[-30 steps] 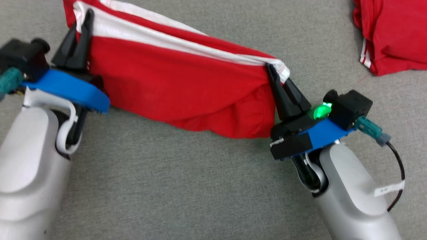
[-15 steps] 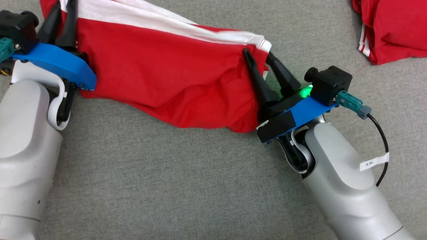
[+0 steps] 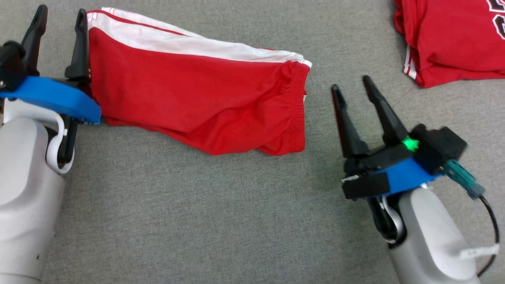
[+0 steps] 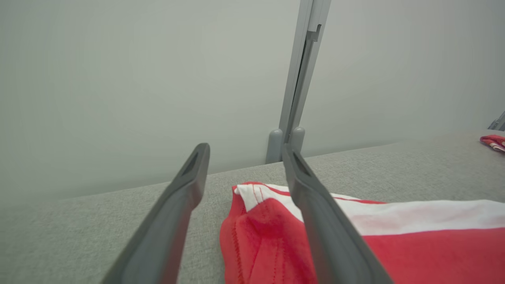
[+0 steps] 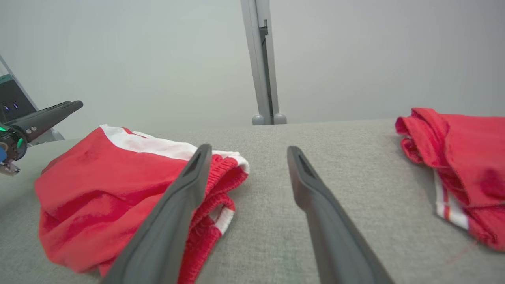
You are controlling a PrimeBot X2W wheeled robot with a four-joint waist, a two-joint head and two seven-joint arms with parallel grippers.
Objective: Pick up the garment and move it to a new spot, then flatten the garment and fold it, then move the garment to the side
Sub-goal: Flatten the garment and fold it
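You saw red shorts (image 3: 197, 102) with a white stripe on a grey woven surface (image 3: 197, 221); the second garment (image 3: 453, 43) was red.

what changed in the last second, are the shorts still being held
No, both let go. The fingers of the left gripper and right gripper, each shut on an end of the red shorts a second ago, have opened, and the shorts now lie on the grey surface. The right gripper has drawn back clear of the waistband; the left sits at the leg end. The other red garment stayed put.
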